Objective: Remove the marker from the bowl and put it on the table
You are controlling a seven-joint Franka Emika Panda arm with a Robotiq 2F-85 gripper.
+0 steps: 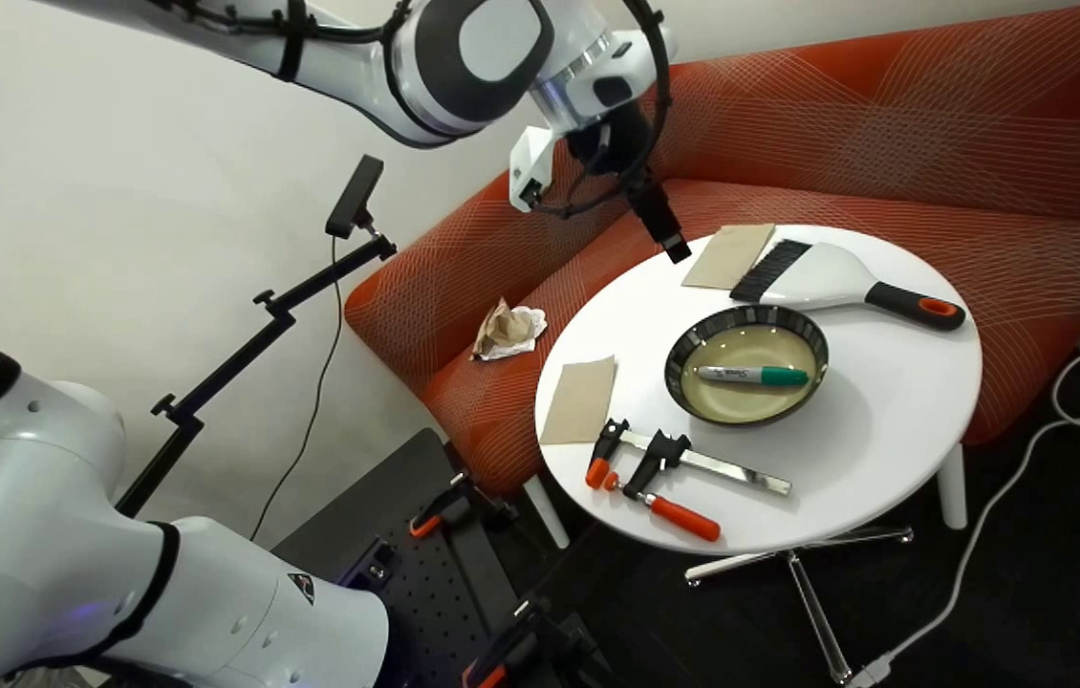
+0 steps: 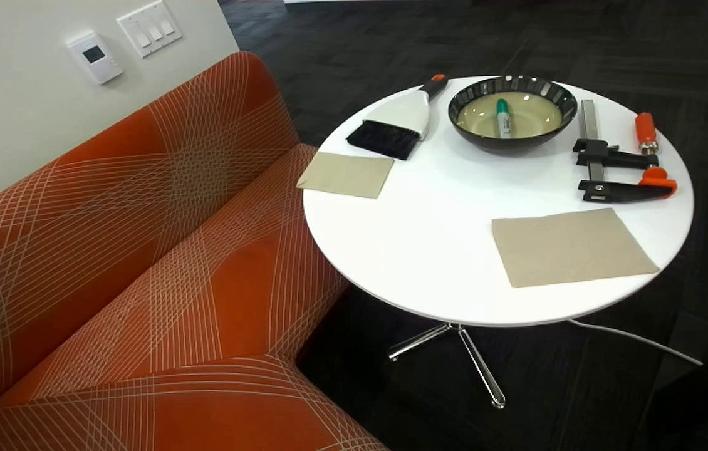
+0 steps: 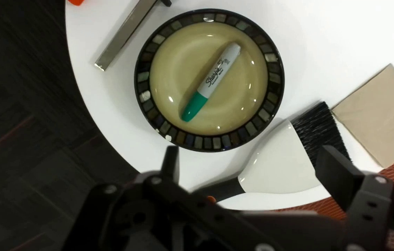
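Note:
The marker (image 3: pixel 211 82), grey with a green cap, lies inside the bowl; it also shows in both exterior views (image 1: pixel 752 376) (image 2: pixel 503 118). The bowl (image 3: pixel 273 76) has a dark tiled rim and a cream inside, and stands upright on the white round table (image 1: pixel 865 459); it also shows in both exterior views (image 1: pixel 683 368) (image 2: pixel 510 144). My gripper (image 3: pixel 251 157) is open, with its two black fingers wide apart and nothing between them. In an exterior view the gripper (image 1: pixel 676 250) hangs above the table's far edge, apart from the bowl.
A white brush (image 1: pixel 831 277) with a dark handle lies close beside the bowl. A red-and-black clamp (image 1: pixel 683 459) lies on the bowl's other side. Two brown paper pieces (image 2: pixel 348 174) (image 2: pixel 570 247) lie on the table. A red couch (image 2: pixel 203 282) borders the table.

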